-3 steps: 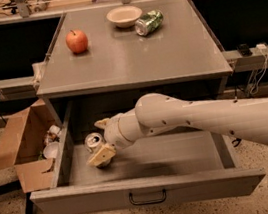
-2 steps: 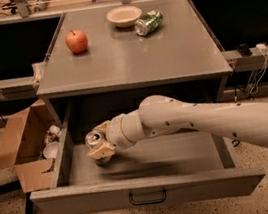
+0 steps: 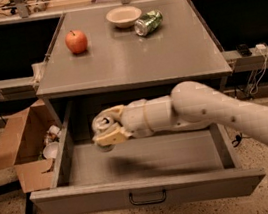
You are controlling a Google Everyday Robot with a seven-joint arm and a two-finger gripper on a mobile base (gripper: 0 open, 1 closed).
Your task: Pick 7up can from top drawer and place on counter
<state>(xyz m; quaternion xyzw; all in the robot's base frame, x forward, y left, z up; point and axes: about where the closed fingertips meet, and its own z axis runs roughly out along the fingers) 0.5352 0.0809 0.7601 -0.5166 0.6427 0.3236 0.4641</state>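
The top drawer (image 3: 147, 160) stands pulled open below the counter (image 3: 130, 54), its black wire handle on the front. My gripper (image 3: 106, 128) reaches in from the right over the drawer's left part. It is shut on the 7up can (image 3: 101, 124), a pale silver can whose top faces up and left. The can hangs above the drawer floor, lifted off it, just below the level of the counter's front edge. My pale fingers (image 3: 109, 137) cover much of the can's body.
On the counter stand a red apple (image 3: 76, 41), a white bowl (image 3: 123, 16) and a green dented can (image 3: 148, 22) lying on its side. An open cardboard box (image 3: 26, 146) with items sits on the floor left of the drawer. Tan benches run behind.
My gripper has closed on the can at the drawer's left and has lifted it up off the drawer floor, moving slightly right.
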